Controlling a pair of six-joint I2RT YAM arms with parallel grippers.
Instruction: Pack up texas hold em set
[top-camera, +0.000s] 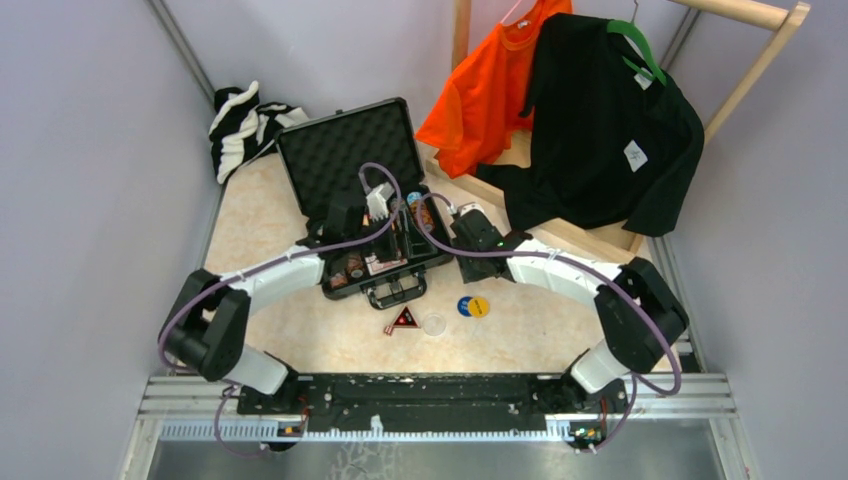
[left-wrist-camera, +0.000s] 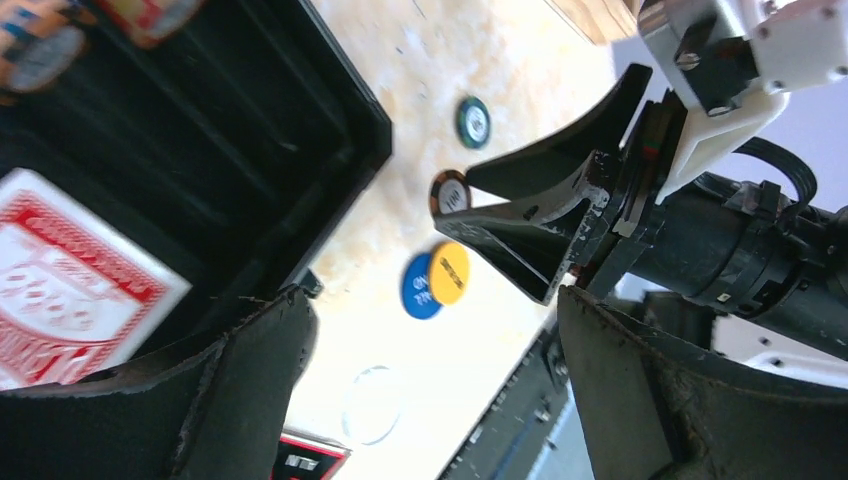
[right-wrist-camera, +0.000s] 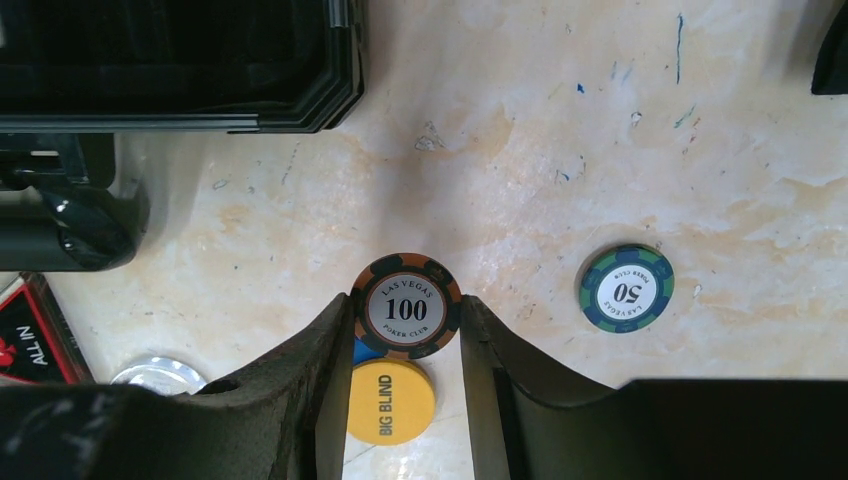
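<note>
Low in the middle of the frame, the right gripper (right-wrist-camera: 405, 325) pinches a round orange-and-black poker chip (right-wrist-camera: 405, 306), and the left gripper (left-wrist-camera: 435, 320) is wide open, holding nothing.

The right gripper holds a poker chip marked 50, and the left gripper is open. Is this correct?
Not quite. The right wrist view shows that the poker chip in the right gripper is marked 100, not 50. The left gripper is indeed open.
</note>
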